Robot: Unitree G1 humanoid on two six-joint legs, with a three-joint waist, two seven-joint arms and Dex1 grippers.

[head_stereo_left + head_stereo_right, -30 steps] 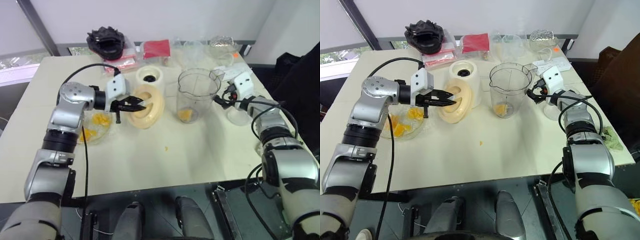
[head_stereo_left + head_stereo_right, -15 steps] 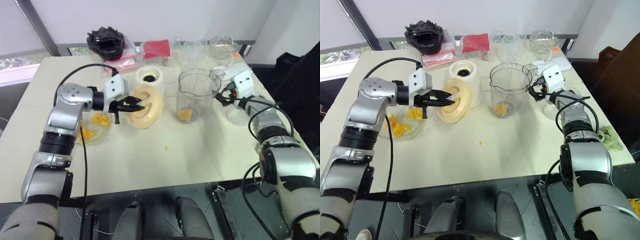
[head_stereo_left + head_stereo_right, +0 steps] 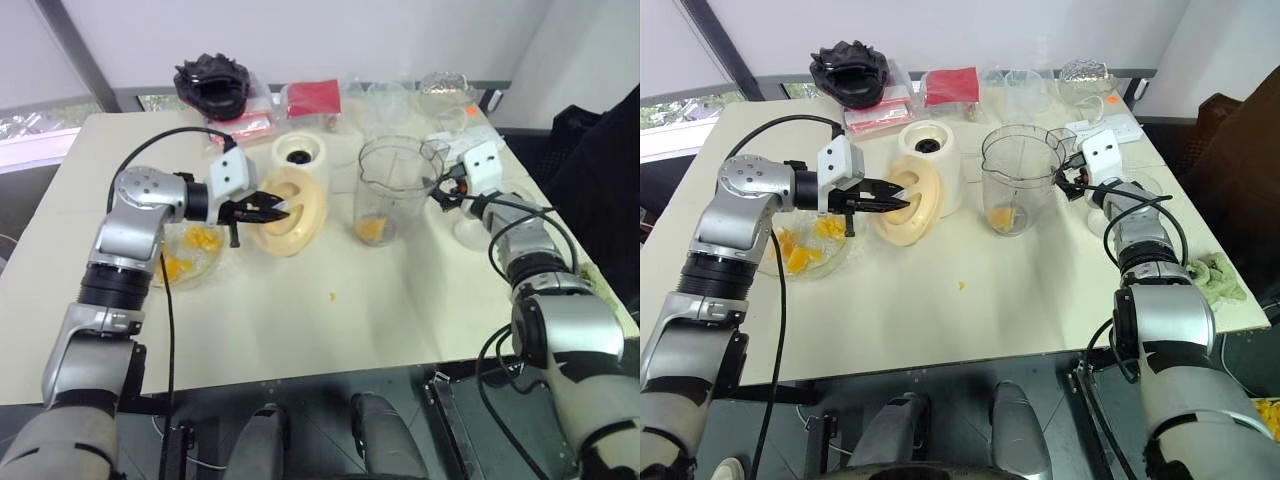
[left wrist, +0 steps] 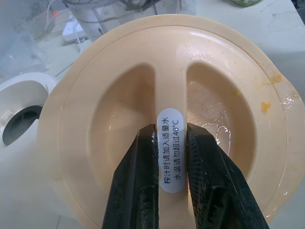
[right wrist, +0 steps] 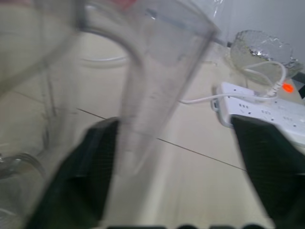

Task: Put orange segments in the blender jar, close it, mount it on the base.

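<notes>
Blender jar (image 3: 395,180) stands upright on the table (image 3: 300,330), its top open, with a few orange segments (image 3: 372,230) lying in its bottom. The cream lid (image 4: 109,95) is tilted just in front of the white base (image 3: 300,152), beside the jar. The left hand (image 4: 170,136) is clamped on the lid's central ridge. The right hand (image 3: 1072,182) has its fingers apart either side of the jar's handle. More segments sit in a glass bowl (image 3: 212,262). Filling looks at least begun; closing and mounting are left.

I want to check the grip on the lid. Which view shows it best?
The left wrist view: close up, the left end effector is shut on the cream lid's centre ridge. Both eye views show it farther off, tilted beside the blender base.
</notes>
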